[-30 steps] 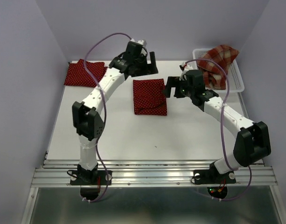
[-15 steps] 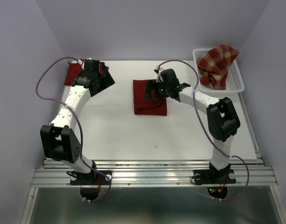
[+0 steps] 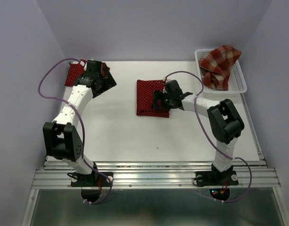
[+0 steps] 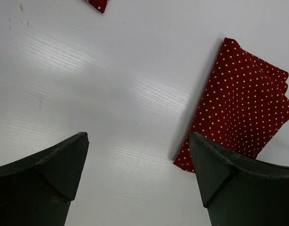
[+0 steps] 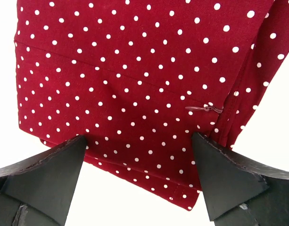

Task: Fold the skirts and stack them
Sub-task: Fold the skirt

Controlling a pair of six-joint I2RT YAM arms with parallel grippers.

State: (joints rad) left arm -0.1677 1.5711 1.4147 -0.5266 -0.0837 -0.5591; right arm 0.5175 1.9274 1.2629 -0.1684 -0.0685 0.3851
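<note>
A folded dark red polka-dot skirt (image 3: 148,96) lies mid-table. My right gripper (image 3: 157,100) hovers open over its right side; in the right wrist view the dotted skirt (image 5: 135,75), with a small zipper pull, fills the space between and beyond the spread fingers (image 5: 138,141). A second folded dotted skirt (image 3: 74,74) lies at the back left, partly under my left arm. My left gripper (image 3: 109,81) stands open beside it with only bare table between its fingers (image 4: 138,141); a dotted skirt (image 4: 243,108) lies to their right. The plaid skirt (image 3: 220,63) is heaped in the basket.
The white mesh basket (image 3: 241,82) stands at the back right corner. Purple walls close in the table on the left, back and right. Both arms' purple cables loop above the table. A red cloth corner (image 4: 98,4) shows at the top of the left wrist view.
My left arm swung from the back middle to the back-left skirt. My right arm moved left from near the basket onto the middle skirt. Both grippers stayed open.
</note>
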